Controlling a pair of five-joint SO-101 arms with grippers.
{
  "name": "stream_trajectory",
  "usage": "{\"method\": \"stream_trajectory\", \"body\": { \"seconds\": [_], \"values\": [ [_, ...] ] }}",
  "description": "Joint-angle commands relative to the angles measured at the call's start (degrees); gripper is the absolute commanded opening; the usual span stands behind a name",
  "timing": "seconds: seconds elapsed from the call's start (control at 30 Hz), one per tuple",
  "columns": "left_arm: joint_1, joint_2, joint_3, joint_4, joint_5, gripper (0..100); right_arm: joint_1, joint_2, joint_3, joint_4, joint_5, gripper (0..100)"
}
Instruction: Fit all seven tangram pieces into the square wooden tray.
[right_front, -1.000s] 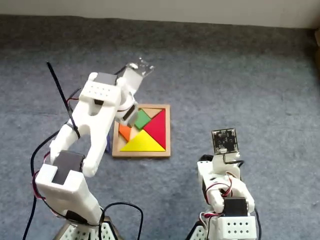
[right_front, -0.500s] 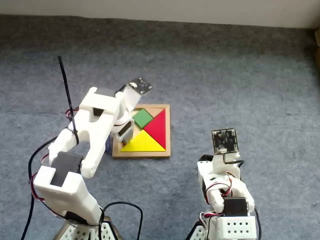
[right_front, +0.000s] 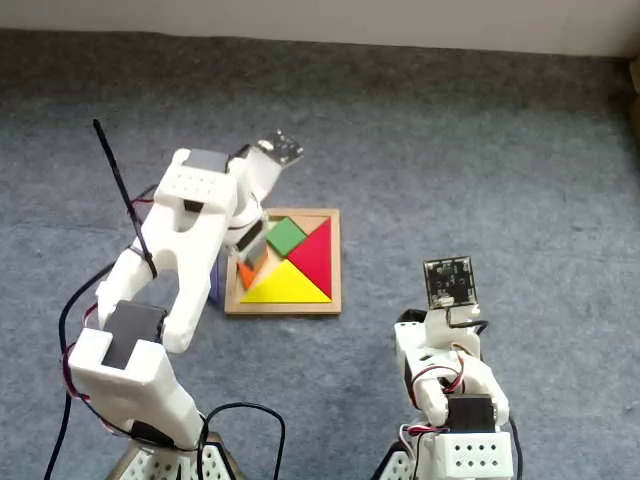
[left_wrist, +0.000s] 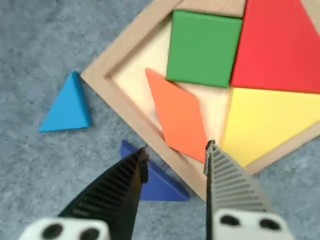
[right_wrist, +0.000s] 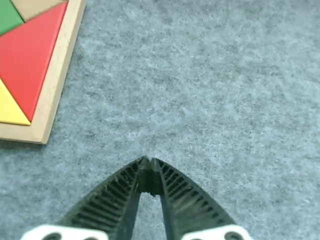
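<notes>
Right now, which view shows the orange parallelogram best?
The left wrist view: the whole orange parallelogram lies in the wooden tray beside the green square. In the high view the left arm covers most of it. The right wrist view catches the tray's opposite corner.

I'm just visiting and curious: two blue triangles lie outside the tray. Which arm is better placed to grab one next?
Probably left: the left gripper hangs open close above the dark blue triangle beside the tray, while the right gripper is shut over carpet.
</notes>
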Motion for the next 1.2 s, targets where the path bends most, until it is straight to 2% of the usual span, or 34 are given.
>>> {"method": "stream_trajectory", "body": {
  "seconds": [0.0,0.23,0.47,0.87,1.17],
  "values": [
    [0.75,-0.84,-5.41,0.62,3.08,20,0.92,-0.92,8.40,0.22,-0.35,0.5],
    [0.40,-0.84,2.59,-8.18,3.08,20,0.92,-0.92,8.40,0.22,-0.35,0.5],
    [0.04,-0.84,9.71,-11.43,2.99,20,1.01,-0.92,8.40,0.22,-0.35,0.5],
    [-0.04,-1.71,14.55,-9.41,3.25,20,2.42,-1.01,8.40,-0.04,-0.35,0.5],
    [0.04,-14.46,13.49,-6.95,3.52,20,2.42,-1.01,8.40,-0.04,-0.35,0.5]
  ]
}}
